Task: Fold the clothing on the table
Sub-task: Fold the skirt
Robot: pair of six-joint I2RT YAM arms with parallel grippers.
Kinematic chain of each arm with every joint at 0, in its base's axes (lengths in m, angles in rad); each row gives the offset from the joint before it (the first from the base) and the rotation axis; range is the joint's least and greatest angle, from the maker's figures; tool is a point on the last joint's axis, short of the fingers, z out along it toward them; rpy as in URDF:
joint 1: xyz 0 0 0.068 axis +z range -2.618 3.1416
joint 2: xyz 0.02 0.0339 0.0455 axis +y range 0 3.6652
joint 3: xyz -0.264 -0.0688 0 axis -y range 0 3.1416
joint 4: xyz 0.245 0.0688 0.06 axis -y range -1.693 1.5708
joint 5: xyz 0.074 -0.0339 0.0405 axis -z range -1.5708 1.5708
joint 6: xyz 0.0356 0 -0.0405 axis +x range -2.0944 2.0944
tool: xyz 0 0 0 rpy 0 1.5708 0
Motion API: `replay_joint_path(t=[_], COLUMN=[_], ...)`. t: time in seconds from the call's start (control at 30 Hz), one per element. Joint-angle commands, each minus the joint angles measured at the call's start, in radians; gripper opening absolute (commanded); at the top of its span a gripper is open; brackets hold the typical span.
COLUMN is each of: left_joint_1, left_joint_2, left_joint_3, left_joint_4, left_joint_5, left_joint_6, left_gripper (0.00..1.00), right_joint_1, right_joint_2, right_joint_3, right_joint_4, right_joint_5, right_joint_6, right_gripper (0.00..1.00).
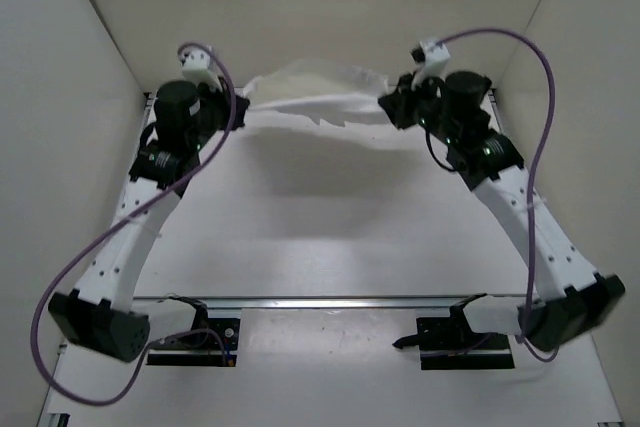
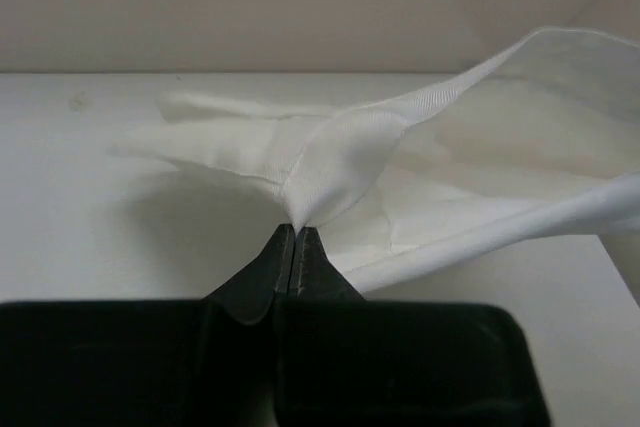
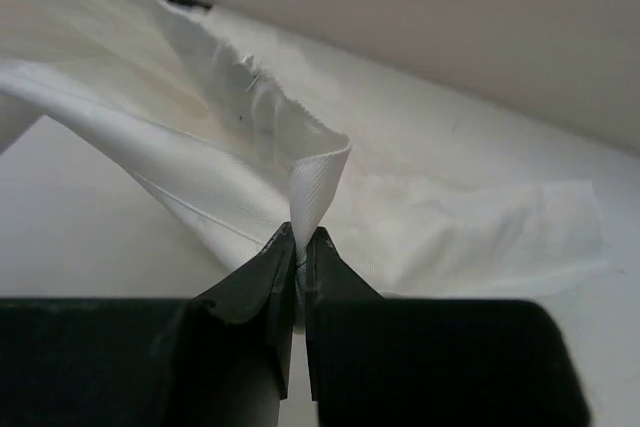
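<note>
I see one piece of clothing point(image 1: 315, 102) held up over the far part of the table point(image 1: 320, 247), its two ends pinched in the tightly closed left gripper point(image 2: 297, 239) and right gripper point(image 3: 300, 244), a hem-fold grip only my wrist views show.

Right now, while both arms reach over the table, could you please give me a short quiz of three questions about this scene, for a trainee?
1. True or false: the left claw stands open and holds nothing.
2. Where is the clothing in the top view? A) stretched between the two claws, toward the far end of the table; B) folded flat at the near edge; C) bunched in the far left corner.
3. Short answer: what does the right claw pinch?

Key: 1 false, it is shut on a fold of the clothing. 2 A. 3 the clothing, by a fold at its edge.
</note>
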Motion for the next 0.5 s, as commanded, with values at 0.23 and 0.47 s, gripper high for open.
replay_joint_path(t=[0.23,0.47], left_joint_1=[-0.045,-0.046], left_joint_2=[-0.447,-0.498], left_joint_3=[-0.798,-0.851], left_joint_4=[-0.055,-0.164], left_joint_5=[0.210,0.249], left_joint_6=[-0.142,-0.122], left_gripper=[0.00,0.00], right_joint_1=[-0.048,-0.087], right_joint_2=[-0.422,-0.464], right_joint_3=[-0.891,-1.037], right_joint_4=[0.021,0.029], right_joint_5=[-0.101,-0.186], right_joint_6=[0.250,0.310], right_gripper=[0.00,0.00])
